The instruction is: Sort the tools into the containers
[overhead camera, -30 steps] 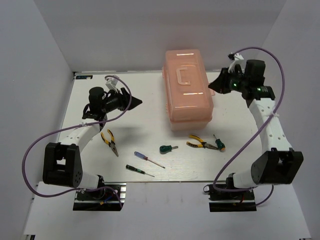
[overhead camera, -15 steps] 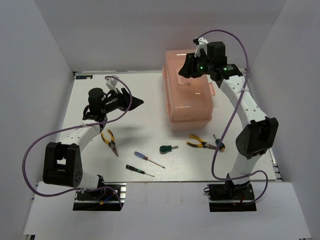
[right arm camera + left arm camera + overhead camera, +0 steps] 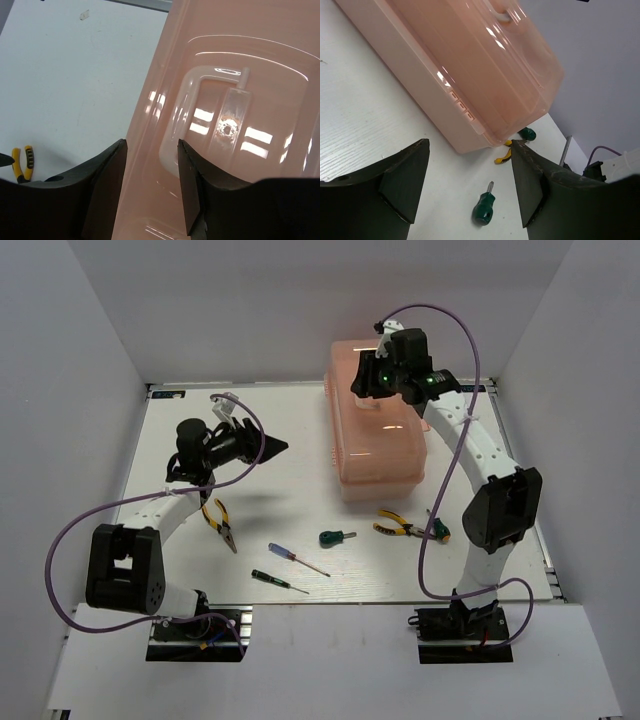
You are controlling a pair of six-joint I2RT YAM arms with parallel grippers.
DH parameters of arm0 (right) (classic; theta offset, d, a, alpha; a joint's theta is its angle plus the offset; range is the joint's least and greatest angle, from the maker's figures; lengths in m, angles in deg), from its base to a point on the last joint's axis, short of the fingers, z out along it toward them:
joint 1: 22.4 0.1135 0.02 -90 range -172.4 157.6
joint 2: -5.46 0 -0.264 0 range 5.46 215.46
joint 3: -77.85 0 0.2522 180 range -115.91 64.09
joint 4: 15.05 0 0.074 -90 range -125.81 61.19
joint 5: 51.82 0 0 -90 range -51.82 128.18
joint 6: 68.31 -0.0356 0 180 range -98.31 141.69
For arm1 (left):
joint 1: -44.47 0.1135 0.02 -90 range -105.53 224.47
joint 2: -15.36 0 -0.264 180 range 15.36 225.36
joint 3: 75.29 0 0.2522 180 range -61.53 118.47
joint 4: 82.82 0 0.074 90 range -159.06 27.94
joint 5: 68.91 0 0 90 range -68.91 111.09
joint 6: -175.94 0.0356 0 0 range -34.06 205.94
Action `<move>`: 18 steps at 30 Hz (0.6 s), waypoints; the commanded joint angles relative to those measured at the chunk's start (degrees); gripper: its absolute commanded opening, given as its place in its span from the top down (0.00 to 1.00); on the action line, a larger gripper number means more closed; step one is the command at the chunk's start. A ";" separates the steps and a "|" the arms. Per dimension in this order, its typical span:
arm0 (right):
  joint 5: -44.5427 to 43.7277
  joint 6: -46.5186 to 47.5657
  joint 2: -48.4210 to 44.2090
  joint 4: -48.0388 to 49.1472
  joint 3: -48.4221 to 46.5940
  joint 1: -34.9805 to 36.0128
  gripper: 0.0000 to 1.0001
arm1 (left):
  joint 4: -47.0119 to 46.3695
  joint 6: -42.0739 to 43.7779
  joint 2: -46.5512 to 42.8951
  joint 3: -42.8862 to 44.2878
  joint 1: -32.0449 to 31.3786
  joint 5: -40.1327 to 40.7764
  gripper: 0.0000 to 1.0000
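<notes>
R fingers (image 3: 106,172) moved left, apart over toolbox (image 3: 385,452) handle (image 3: 215,70); L arm (image 3: 165,502) same.

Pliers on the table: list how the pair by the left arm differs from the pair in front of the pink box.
The left pliers point their handles toward the far wall, nose toward the near edge; the right pliers lie crosswise, handles left, nose right. The left pliers lie alone; the right pliers sit close beside a green-handled screwdriver. Both have yellow-and-black handles, spread apart.
</notes>
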 commanded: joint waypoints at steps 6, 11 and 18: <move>-5.93 0.30 2.48 1.47 -4.12 1.01 0.48 | -2.10 -0.91 0.63 -0.32 -0.19 -2.30 0.24; -8.74 1.09 3.10 1.30 -3.95 0.93 0.47 | -3.15 -1.44 0.63 -0.32 -0.19 -2.82 0.24; -8.49 -0.83 4.24 1.12 -3.50 1.01 0.47 | -4.30 -2.58 1.68 -0.32 -0.19 -3.35 0.24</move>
